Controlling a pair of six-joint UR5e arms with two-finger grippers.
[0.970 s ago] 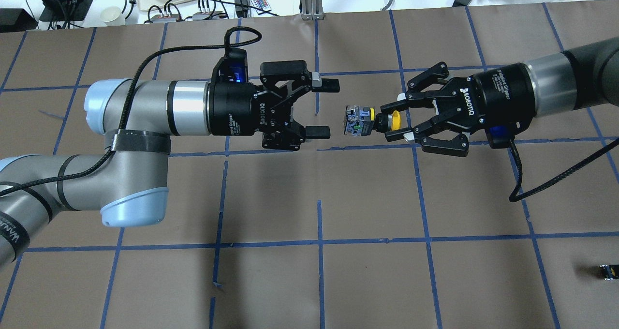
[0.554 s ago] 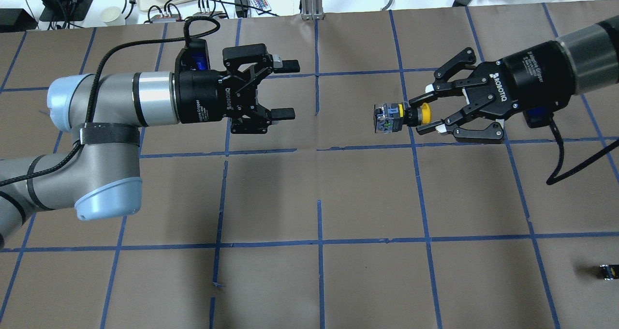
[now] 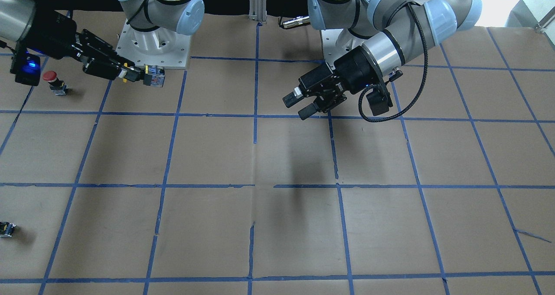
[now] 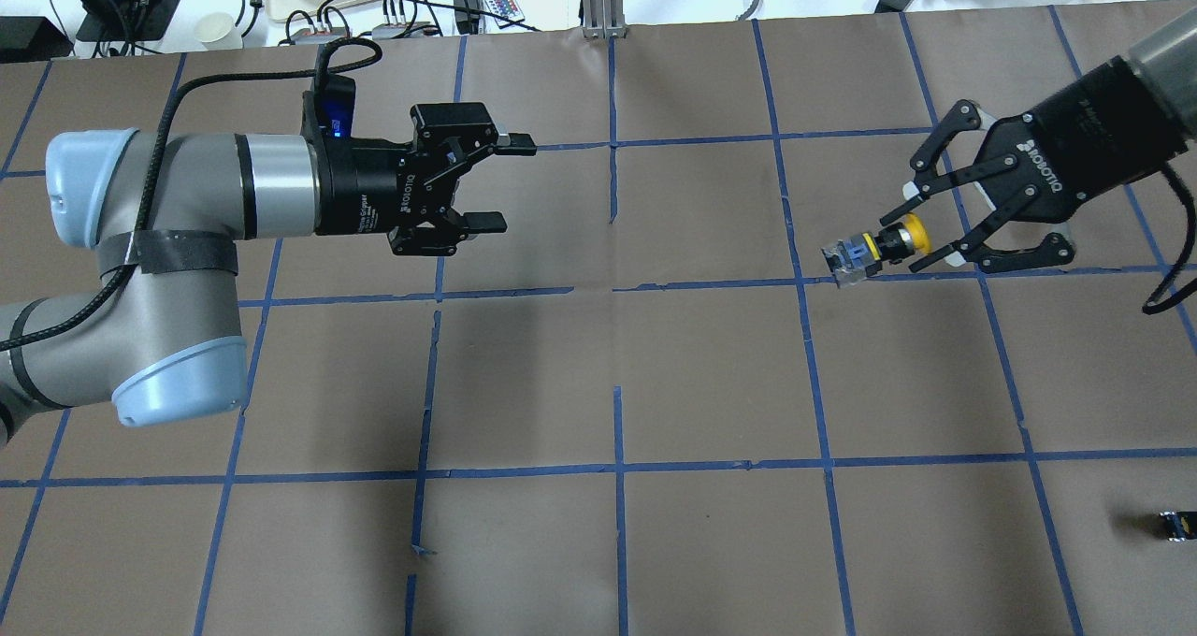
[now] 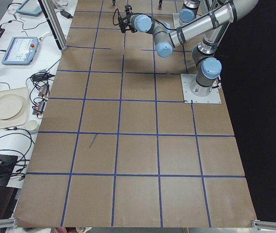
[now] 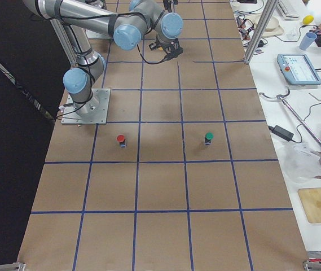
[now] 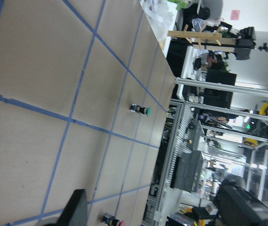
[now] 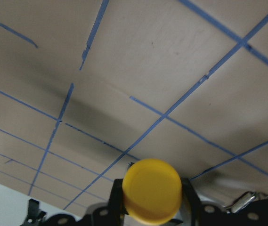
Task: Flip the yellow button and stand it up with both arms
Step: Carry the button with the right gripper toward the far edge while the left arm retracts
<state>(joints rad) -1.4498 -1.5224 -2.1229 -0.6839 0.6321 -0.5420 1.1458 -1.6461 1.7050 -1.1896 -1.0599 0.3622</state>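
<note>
The yellow button [image 4: 915, 234] has a round yellow cap and a black and grey blocky body [image 4: 849, 256]. My right gripper [image 4: 905, 240] is shut on its neck just behind the cap, at the right of the table. The body points towards my left arm and tilts down. In the front-facing view the button [image 3: 154, 76] sticks out of the right gripper [image 3: 130, 75]. The right wrist view shows the cap [image 8: 151, 189] between the fingers. My left gripper [image 4: 510, 180] is open and empty, far to the left of the button, and also shows in the front-facing view [image 3: 298, 105].
A red-capped button [image 3: 50, 79] stands on the table near my right arm. A green-capped button [image 6: 208, 137] stands further out. The red-capped button's body shows at the near right edge of the top view. Blue tape lines grid the brown table [image 4: 617, 374].
The two grippers have drawn apart. My left gripper moved left, still open. My right gripper moved right with the yellow button, and the button's body now tilts down.
</note>
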